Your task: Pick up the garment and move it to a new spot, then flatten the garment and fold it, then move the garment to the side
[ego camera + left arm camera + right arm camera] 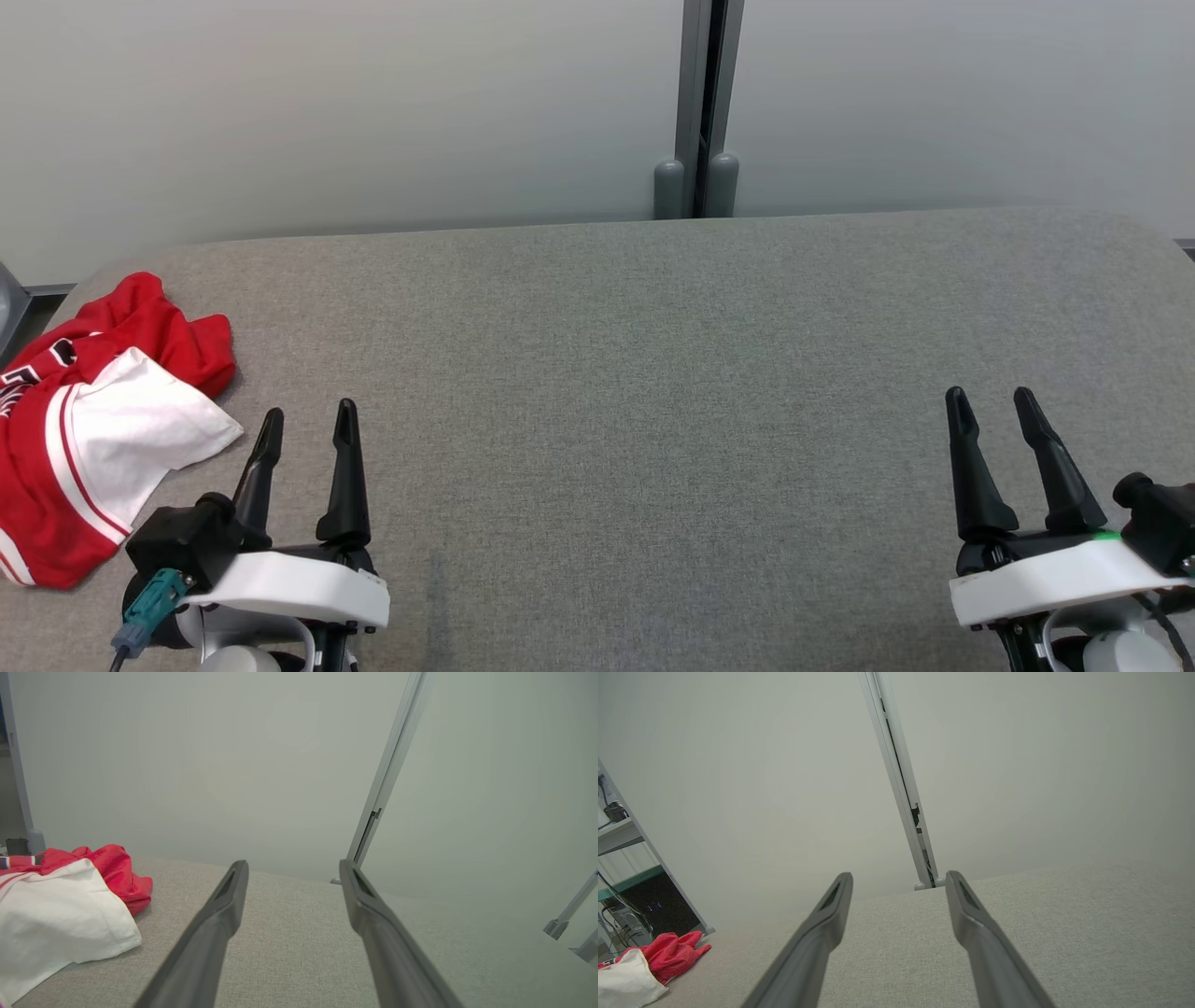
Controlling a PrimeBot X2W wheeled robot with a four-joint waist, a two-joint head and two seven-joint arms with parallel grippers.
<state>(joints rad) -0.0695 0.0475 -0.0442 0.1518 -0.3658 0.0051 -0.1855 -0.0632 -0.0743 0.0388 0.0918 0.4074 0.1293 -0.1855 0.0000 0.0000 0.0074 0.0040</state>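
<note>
Grey fabric covers the table (pixel 653 373) before us, and behind it stands a pale wall (pixel 373 112) split by a grey post (pixel 707 93). Our garment (pixel 84 420), crumpled red and white cloth, lies just beside our left gripper (pixel 310 411) on its outer side, not touching it. Its long axis runs roughly parallel to that gripper's fingers, from beside the wrist to beyond the fingertips. A white flap points toward the fingers, its corner close to them. We see the left gripper spread apart, holding nothing. Our right gripper (pixel 989 394), well apart from the garment across the table, is likewise spread and empty.
</note>
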